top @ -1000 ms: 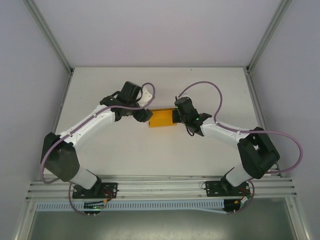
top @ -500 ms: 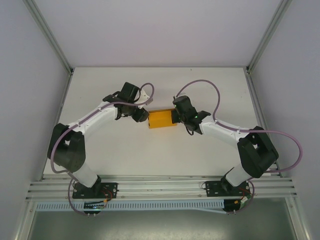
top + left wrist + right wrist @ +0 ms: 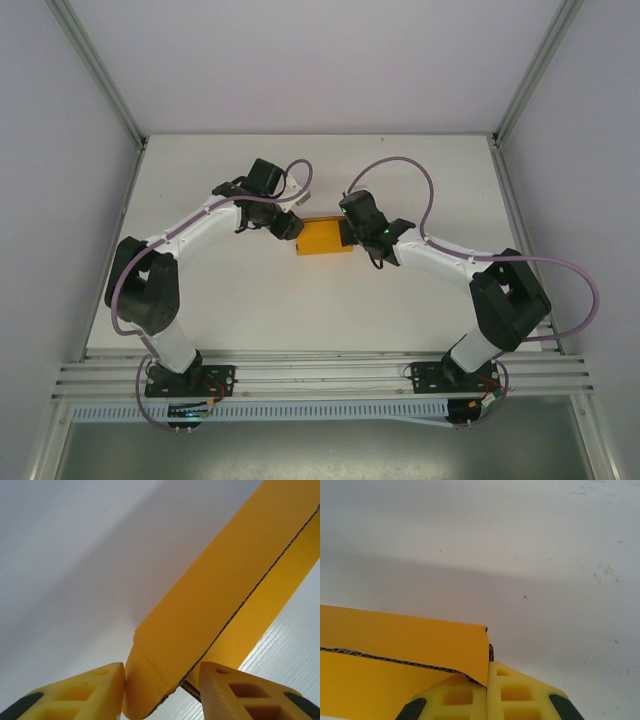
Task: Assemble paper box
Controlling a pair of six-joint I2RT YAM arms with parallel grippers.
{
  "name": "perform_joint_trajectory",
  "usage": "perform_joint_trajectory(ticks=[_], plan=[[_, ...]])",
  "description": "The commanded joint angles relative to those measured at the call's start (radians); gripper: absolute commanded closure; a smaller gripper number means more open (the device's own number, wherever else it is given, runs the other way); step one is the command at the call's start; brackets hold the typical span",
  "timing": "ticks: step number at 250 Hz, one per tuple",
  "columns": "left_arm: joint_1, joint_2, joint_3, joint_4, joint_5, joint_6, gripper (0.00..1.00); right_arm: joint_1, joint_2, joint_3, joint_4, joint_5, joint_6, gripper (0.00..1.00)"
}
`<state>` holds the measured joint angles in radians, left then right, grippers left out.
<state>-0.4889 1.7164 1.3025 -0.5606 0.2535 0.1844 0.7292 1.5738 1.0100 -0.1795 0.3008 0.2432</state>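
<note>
Box [image 3: 323, 237] held by the right gripper only, centre of the top view.
It is held above the table [image 3: 420, 175] between the arms. In the left wrist view the left gripper [image 3: 162, 682] straddles the box [image 3: 210, 605] end at bottom centre, its fingers [image 3: 95, 692] still part open. In the right wrist view the right gripper [image 3: 487, 680] pinches a thin box [image 3: 395, 640] wall at lower centre, its fingers nearly meeting.

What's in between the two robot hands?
The orange-yellow paper box lies between the left gripper and the right gripper, as the top view shows.
</note>
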Motion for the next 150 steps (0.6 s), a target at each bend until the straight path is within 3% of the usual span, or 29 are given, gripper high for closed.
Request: perform_joint_trajectory(ticks=[1,32,97,150], plan=[[0.004,-0.035,-0.016,-0.014,-0.003,-0.022,0.64,0.013,0.059,-0.032,-0.177,-0.033,0.012,1.00],[0.004,-0.040,0.003,-0.019,-0.019,-0.038,0.73,0.014,0.066,-0.026,-0.184,-0.028,0.008,1.00],[0.004,-0.033,0.017,-0.034,-0.069,-0.056,0.70,0.015,0.063,-0.034,-0.185,-0.028,0.007,1.00],[0.004,-0.041,0.025,-0.026,-0.039,-0.061,0.69,0.016,0.066,-0.031,-0.191,-0.027,0.005,1.00]])
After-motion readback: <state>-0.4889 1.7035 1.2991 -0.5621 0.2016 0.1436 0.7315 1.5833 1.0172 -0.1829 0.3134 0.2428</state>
